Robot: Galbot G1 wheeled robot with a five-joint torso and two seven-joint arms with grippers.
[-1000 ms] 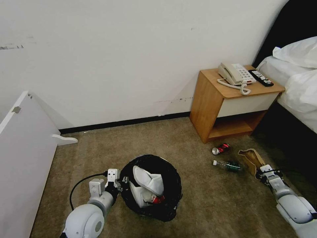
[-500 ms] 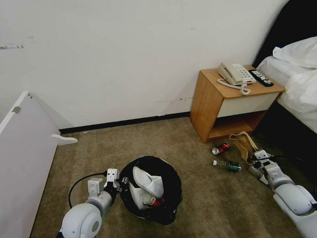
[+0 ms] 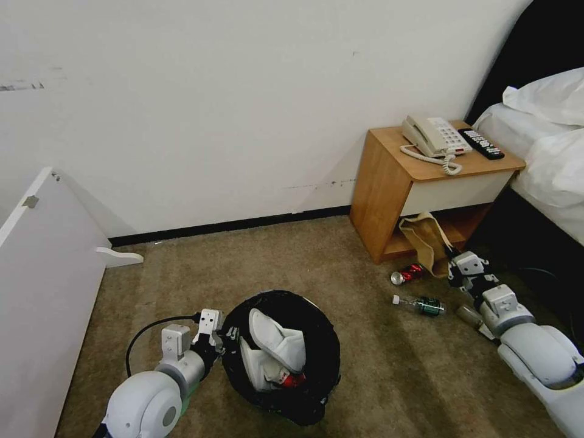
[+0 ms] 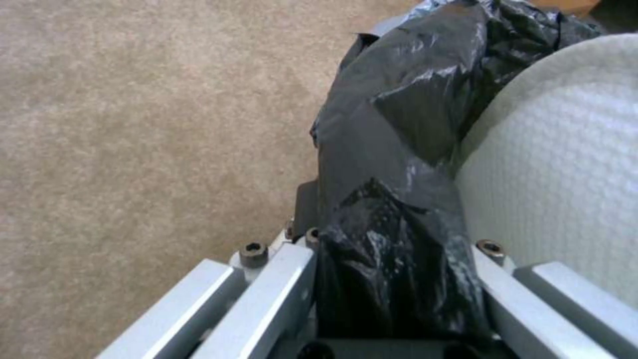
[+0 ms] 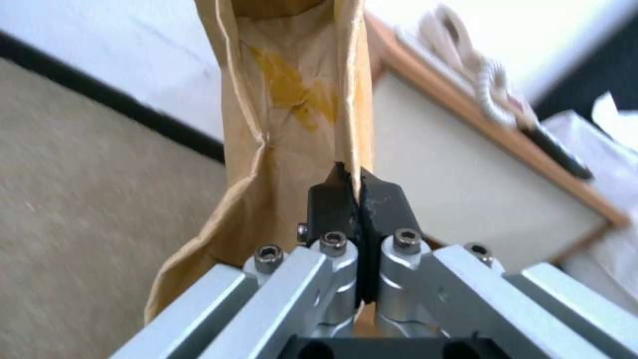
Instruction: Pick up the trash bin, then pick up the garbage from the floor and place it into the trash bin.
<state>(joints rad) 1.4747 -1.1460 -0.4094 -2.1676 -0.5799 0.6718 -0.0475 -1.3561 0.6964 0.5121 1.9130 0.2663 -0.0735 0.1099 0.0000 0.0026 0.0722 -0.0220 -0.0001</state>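
1. The right gripper [image 5: 357, 187] is pinched tight on one wall of the crumpled brown paper bag [image 3: 427, 242], holding it off the carpet just in front of the wooden nightstand [image 3: 389, 182].
2. A crushed red can [image 3: 408, 274] and a green-labelled plastic bottle [image 3: 421, 303] lie on the carpet near that gripper.
3. The left gripper [image 3: 222, 338] clamps the rim of the round black-lined trash bin [image 3: 322, 365], which holds white slippers [image 3: 277, 344].
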